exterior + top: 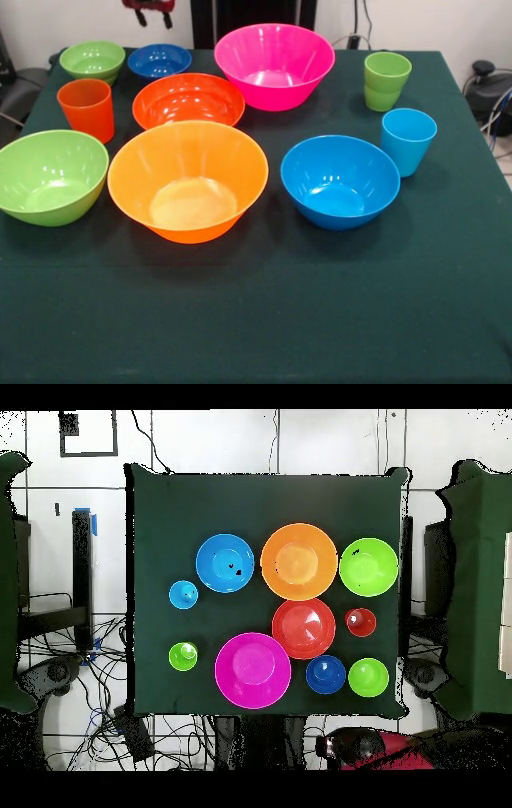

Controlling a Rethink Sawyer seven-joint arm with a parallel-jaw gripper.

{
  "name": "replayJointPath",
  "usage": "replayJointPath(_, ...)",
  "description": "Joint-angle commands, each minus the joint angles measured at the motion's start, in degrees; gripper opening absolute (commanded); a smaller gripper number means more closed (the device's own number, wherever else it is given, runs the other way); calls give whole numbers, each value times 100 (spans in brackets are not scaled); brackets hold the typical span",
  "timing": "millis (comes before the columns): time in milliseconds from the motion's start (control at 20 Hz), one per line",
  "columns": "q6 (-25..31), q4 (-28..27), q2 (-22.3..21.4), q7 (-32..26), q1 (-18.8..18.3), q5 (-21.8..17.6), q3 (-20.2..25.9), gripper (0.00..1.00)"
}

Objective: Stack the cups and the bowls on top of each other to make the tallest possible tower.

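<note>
- Drawn back at the far side of the table (256,320), the claw (149,11) shows only its red and black tips at the top edge of the front view; it is wide open.
- Nothing is stacked: every bowl and cup stands apart, mouth up, on the dark green cloth.
- Judged from this, the first step is choosing a base. The large orange bowl (188,180) or large pink bowl (274,64) looks the soundest footing (widest rims).
- Nesting gains little height, so an inverted piece may serve better; the claw would likely need to pinch a rim, not a rounded wall.
- Other bowls: lime green bowl (50,176), blue bowl (340,181), red-orange bowl (189,101), small green bowl (93,61), small dark blue bowl (159,60).
- Cups: orange cup (86,109) near the red-orange bowl; green cup (386,80) and light blue cup (408,140) on the opposite side.
- All are glossy, thin-walled plastic, probably slippery; cups taper, bowls are round.
</note>
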Motion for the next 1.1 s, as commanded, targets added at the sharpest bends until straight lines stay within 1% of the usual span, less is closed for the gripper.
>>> replayJointPath(50,-798,-1327,778,508,595,-109,740,100)
replayJointPath(150,-970,-1428,860,690,809,-38,609,100)
replayJointPath(350,-1465,-1569,1039,1146,1190,243,302,100)
replayJointPath(550,-1988,-1521,1145,1545,1558,655,-90,100)
replayJointPath(650,-2112,-1451,1150,1625,1655,816,-192,100)
replayJointPath(850,-2255,-1302,1121,1733,1656,1040,-230,100)
replayJointPath(1000,-2134,-1190,1007,1704,1594,1068,-144,100)
replayJointPath(1100,-1950,-1094,871,1655,1546,1069,-54,100)
